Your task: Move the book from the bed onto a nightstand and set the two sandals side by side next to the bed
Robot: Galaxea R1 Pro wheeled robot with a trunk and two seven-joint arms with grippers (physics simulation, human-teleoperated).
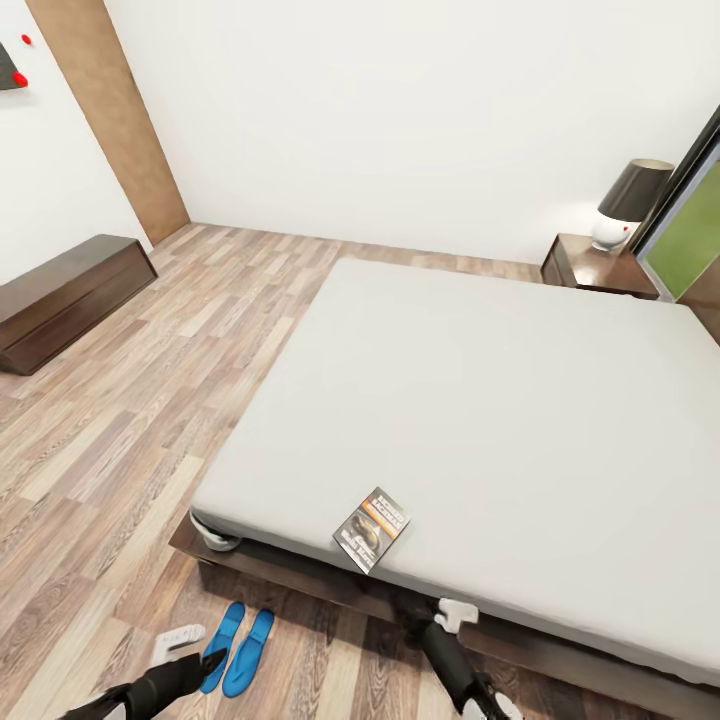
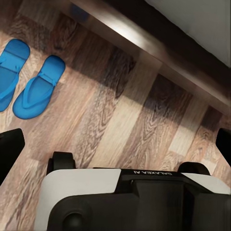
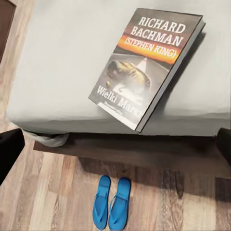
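White letters on the book [image 3: 149,62] read "RICHARD BACHMAN (STEPHEN KING)" and "Wielki Mars…" — it lies at the mattress edge of the bed [image 1: 480,400], just ahead of the open right gripper [image 1: 455,613]. Two sandals [image 2: 31,79] sit paired on bare floor [image 1: 110,430] beside the open left gripper [image 1: 180,638].

Even bright render light, no hard sun patches. White walls [image 1: 400,110] and grey mattress [image 1: 500,400] near washed out, almost no shading. Dark shadow band under bed frame [image 1: 330,585] on plank floor [image 1: 150,400]; soft shadow beside book [image 3: 147,65] in right wrist view. Glossy streak along frame edge in left wrist view. Head view wide-angle, straight edges slant at borders. Floor grain slightly soft, upscaling blur; book lettering sharp.
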